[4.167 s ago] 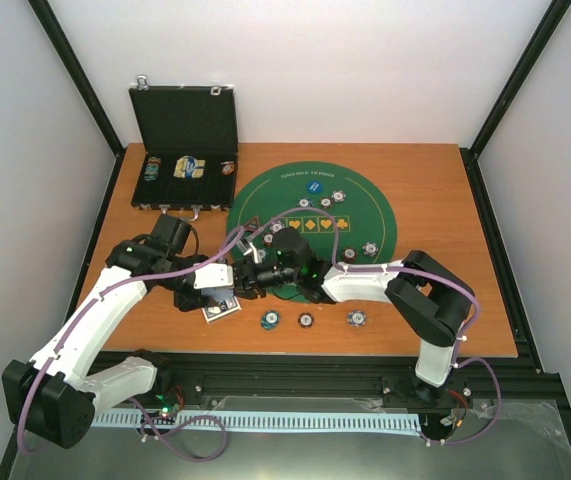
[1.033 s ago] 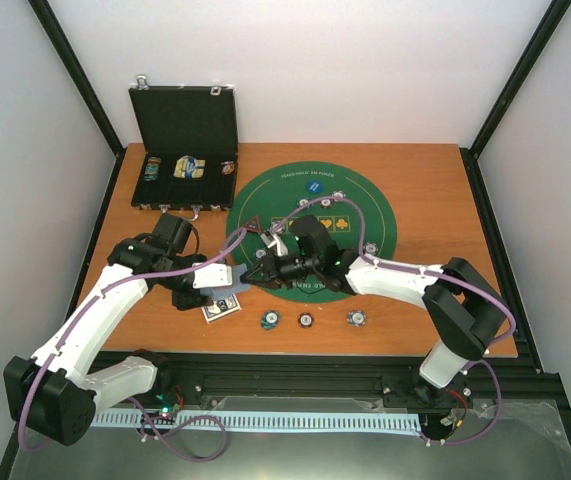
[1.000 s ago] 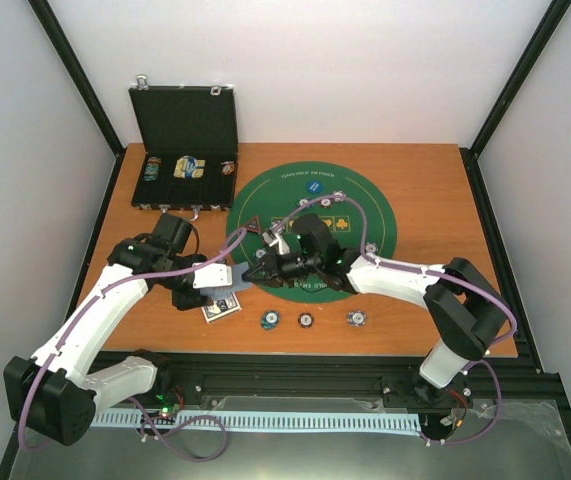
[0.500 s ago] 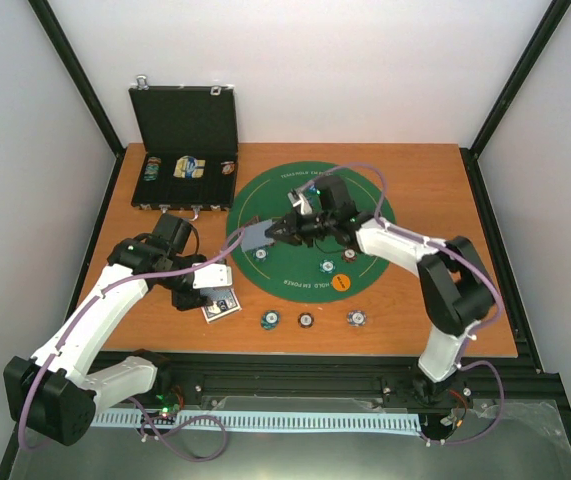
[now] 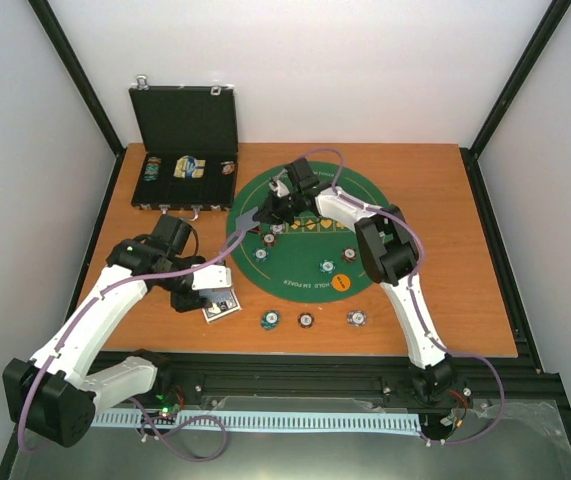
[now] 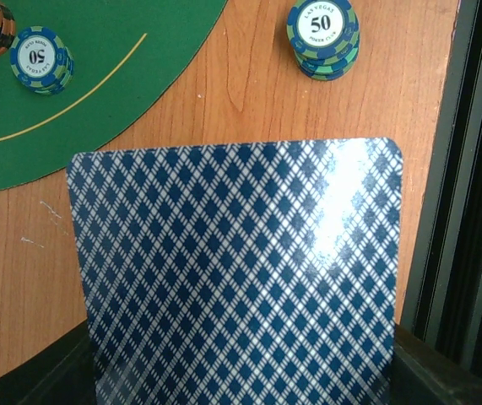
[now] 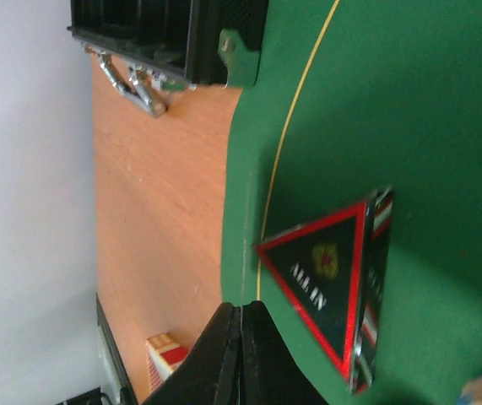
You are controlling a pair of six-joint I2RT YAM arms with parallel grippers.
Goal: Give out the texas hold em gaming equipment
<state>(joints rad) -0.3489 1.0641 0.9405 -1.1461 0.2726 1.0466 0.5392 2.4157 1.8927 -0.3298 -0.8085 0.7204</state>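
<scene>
While your left gripper (image 5: pixel 213 292) clamps a playing card (image 6: pixel 241 278), the ALL IN token (image 7: pixel 325 278) lies just beside your closed right gripper (image 7: pixel 239 325).

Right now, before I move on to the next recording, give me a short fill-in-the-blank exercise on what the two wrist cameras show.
The triangular token reads ALL ___.
It lies on a mat coloured ___.
The chip stack on bare wood is marked ___.
The playing card shows a back patterned in white and ___.
Missing words: IN; green; 50; blue.
</scene>
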